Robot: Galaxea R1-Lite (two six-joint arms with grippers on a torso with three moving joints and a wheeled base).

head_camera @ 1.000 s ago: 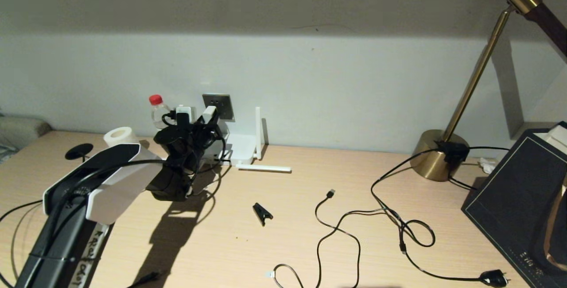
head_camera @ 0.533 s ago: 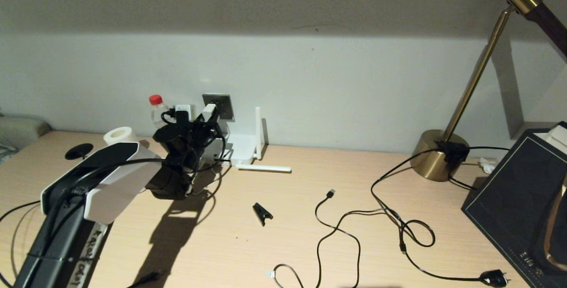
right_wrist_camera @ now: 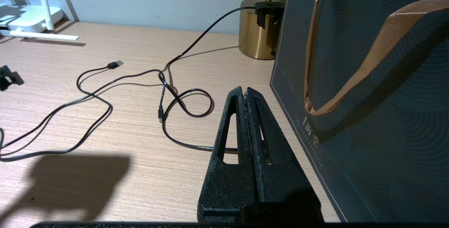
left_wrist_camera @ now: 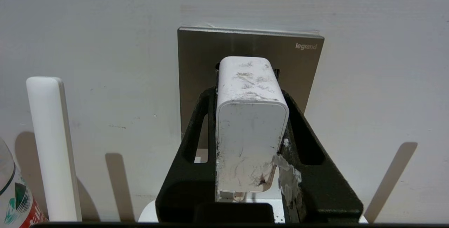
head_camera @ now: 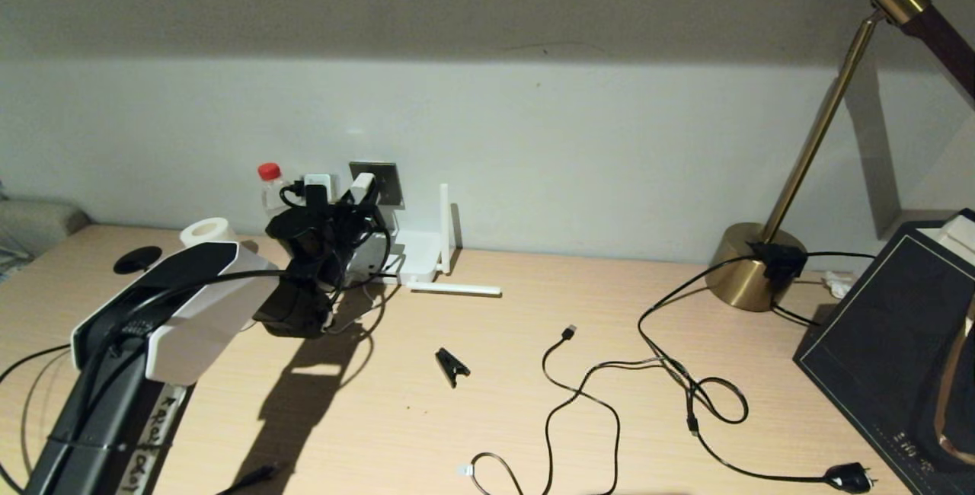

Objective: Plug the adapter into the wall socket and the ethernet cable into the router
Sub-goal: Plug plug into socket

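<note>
My left gripper [left_wrist_camera: 249, 93] is shut on the white adapter [left_wrist_camera: 250, 122], with one black finger on each side of it. The adapter's far end points straight at the grey wall socket [left_wrist_camera: 196, 56] and covers the middle of the plate; its prongs are hidden. In the head view the left gripper [head_camera: 335, 209] holds the adapter [head_camera: 363, 186] up just in front of the wall socket [head_camera: 388, 180]. The white router [head_camera: 417, 255] lies on the table below the socket. The ethernet cable [head_camera: 487, 461] lies loose near the front edge. My right gripper [right_wrist_camera: 245, 89] is shut and empty, low over the table.
A red-capped bottle [head_camera: 268, 186] and a tape roll [head_camera: 204, 232] stand left of the socket. A black clip [head_camera: 451, 365] and a USB-tipped cable [head_camera: 570, 333] lie mid-table, and a plug [head_camera: 849, 477] lies at the front right. A brass lamp [head_camera: 754, 266] and a dark bag [head_camera: 899, 327] are at the right.
My left gripper has carried the adapter slightly up and closer to the wall socket. Nothing else has moved.
</note>
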